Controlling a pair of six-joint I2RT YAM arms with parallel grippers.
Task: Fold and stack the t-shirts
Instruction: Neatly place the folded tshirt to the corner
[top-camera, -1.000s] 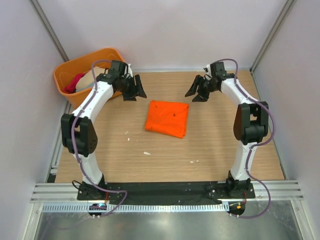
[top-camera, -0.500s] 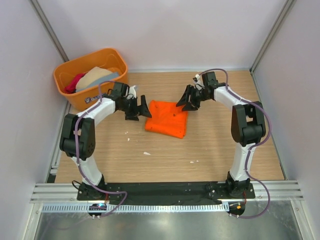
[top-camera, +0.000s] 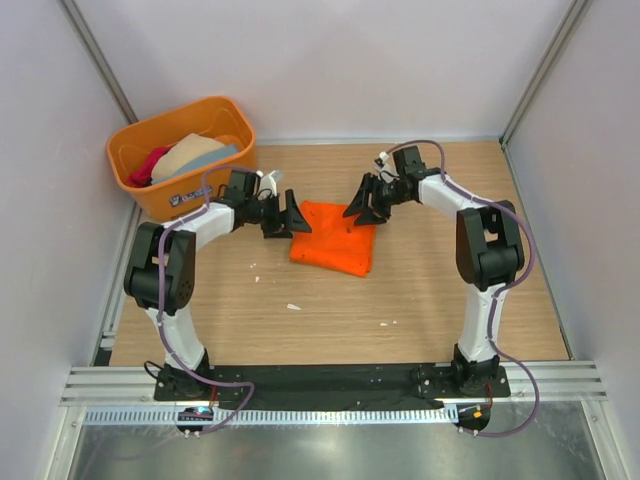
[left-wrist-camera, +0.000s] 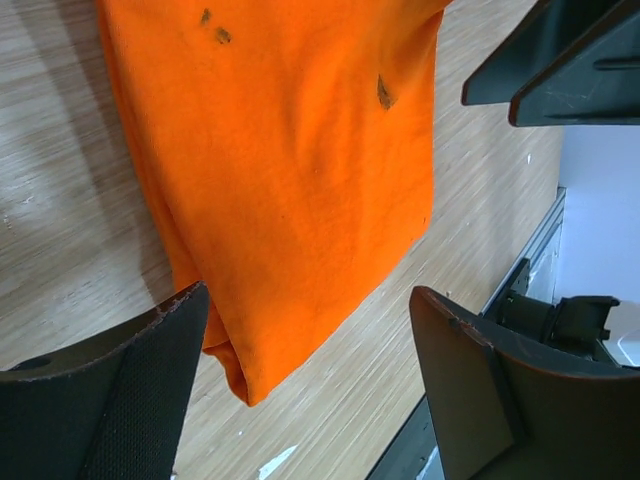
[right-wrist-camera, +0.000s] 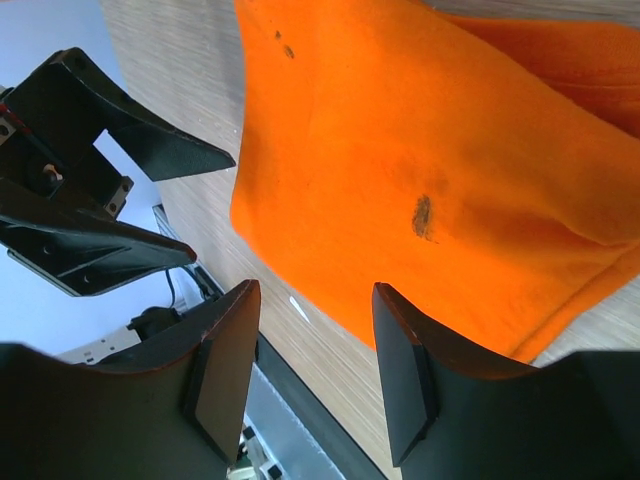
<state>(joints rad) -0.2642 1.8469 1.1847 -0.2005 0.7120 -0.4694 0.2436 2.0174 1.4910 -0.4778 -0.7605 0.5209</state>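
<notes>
A bright orange t-shirt (top-camera: 334, 238) lies folded into a rough square on the wooden table. It fills the left wrist view (left-wrist-camera: 290, 170) and the right wrist view (right-wrist-camera: 420, 170), with a few dark specks on it. My left gripper (top-camera: 288, 216) is open at the shirt's left side, jaws low over its edge (left-wrist-camera: 310, 380). My right gripper (top-camera: 362, 202) is open at the far right corner (right-wrist-camera: 315, 375). Both are empty. More shirts, beige (top-camera: 190, 152), crimson-pink (top-camera: 148, 163) and grey-blue (top-camera: 222, 152), lie bunched in an orange tub.
The orange plastic tub (top-camera: 158, 196) stands at the far left corner, beside the left arm. Small white scraps (top-camera: 293, 306) lie on the table (top-camera: 420, 290) in front of the shirt. White walls close in on the sides and back.
Both arms have moved a little further in over the orange shirt, the left one also down. The shirt has not moved.
</notes>
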